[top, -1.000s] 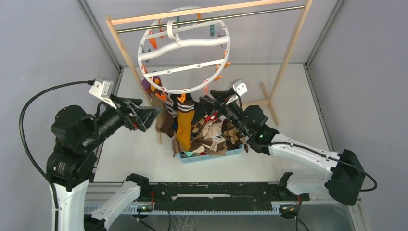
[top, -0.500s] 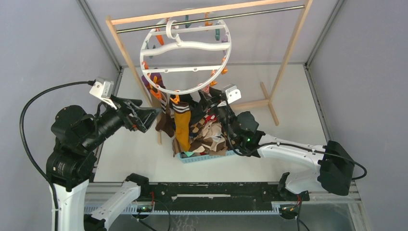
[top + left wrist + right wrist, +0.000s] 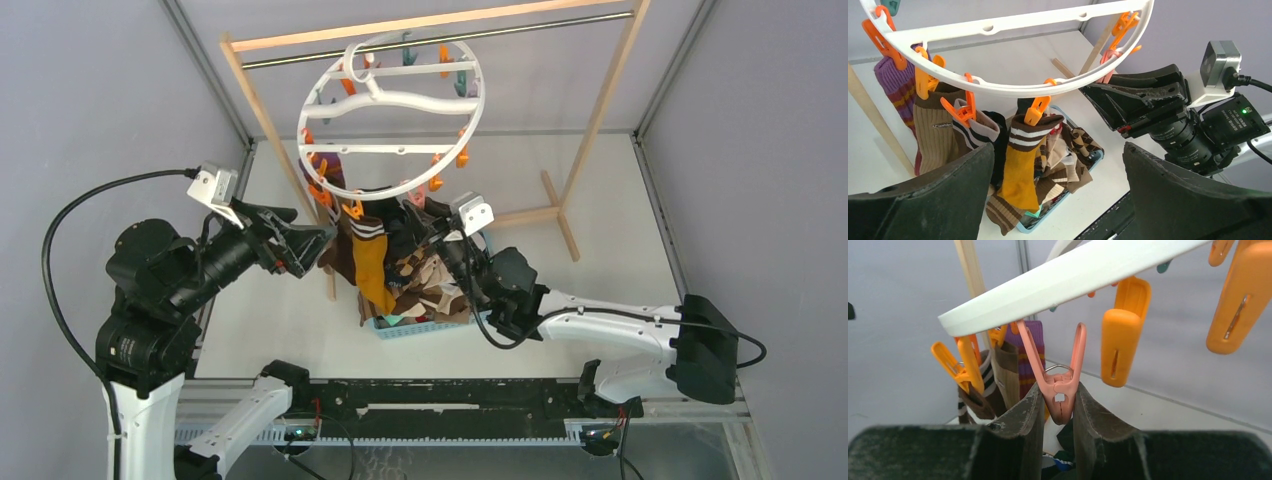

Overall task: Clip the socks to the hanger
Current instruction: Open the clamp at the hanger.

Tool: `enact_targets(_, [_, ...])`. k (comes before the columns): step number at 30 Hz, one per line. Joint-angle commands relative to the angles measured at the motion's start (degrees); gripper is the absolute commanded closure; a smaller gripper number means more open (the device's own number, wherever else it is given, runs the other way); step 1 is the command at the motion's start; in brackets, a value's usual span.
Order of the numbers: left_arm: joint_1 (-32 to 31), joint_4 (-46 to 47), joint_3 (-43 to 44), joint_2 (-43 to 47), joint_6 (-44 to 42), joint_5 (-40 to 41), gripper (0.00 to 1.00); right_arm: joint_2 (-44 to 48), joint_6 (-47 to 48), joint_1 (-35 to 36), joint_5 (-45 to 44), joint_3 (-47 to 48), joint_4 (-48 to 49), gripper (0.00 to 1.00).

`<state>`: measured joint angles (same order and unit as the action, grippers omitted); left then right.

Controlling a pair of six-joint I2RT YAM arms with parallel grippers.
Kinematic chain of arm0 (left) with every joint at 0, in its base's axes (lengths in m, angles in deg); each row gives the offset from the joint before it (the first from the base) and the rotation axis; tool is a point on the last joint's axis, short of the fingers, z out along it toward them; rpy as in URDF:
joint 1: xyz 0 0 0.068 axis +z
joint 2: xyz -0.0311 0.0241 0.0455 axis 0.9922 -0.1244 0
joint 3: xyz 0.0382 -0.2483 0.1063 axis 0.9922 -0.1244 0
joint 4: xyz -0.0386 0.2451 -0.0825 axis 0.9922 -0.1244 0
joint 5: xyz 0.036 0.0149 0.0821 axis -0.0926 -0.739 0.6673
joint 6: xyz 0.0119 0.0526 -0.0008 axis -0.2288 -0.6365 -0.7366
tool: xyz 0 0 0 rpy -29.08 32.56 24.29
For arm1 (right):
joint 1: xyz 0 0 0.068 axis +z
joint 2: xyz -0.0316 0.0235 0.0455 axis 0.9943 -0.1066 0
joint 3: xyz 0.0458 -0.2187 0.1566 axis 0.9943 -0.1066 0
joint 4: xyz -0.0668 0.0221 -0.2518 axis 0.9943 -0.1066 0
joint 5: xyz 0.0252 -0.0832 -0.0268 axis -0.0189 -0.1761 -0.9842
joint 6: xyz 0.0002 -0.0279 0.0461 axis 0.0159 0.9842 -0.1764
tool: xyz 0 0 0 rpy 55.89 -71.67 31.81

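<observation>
The round white hanger (image 3: pixel 400 99) hangs by its hook from the metal rod of a wooden rack (image 3: pixel 247 88). It tilts so that its near rim dips low over a light-blue basket (image 3: pixel 440 324) on the white surface (image 3: pixel 600 230). Loose socks (image 3: pixel 430 285) are heaped in that basket (browns, tans, some argyle).

Four more hang from the near-left part of the ring, each under an orange pin (image 3: pixel 1035 110). From the left wrist camera they run a purple striped sock (image 3: pixel 895 82), a brown ribbed sock (image 3: pixel 935 135), a dark sock with white stripes (image 3: pixel 980 132), and a mustard sock (image 3: pixel 1020 170) with a brown-and-white cuff. The mustard one dangles down to the pile.

The left claw (image 3: pixel 1058 150) hovers just left of the clipped row, its two fingers spread wide with nothing between them.

The right claw (image 3: pixel 425 212) is raised over the basket to the ring's near edge. Its fingers (image 3: pixel 1023 425) are drawn close and press on both sides of the lower end of a pink clothespin (image 3: pixel 1060 390) dangling from the rim. Two empty orange pins hang just beside it, to the right in that wrist view. No sock is in either claw.
</observation>
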<state>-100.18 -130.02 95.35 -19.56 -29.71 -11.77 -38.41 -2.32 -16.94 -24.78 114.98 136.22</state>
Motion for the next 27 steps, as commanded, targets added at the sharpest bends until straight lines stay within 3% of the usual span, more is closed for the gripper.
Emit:
enact_targets(1, [0.35, 1.29, -0.67, 0.66, 0.11, -4.25, 0.01, 2.66, 0.73, 2.33, -2.08, 1.60, 1.43, 0.90])
enact_targets(7, [0.36, 2.70, -6.17, 0.11, 3.18, -10.30, 0.03, 0.16, 0.79, 5.69, -2.76, 4.07, 2.12, 0.93])
enact_targets(13, [0.19, 6.06, -5.21, -3.67, 6.32, -12.89, 0.08, -3.59, -0.60, 9.18, -5.91, 8.23, -0.09, 0.96])
enact_targets(27, [-0.17, 10.36, -2.91, -7.28, 7.60, -9.86, 0.18, -11.57, -1.80, 12.58, -9.43, 18.42, -6.49, 0.93])
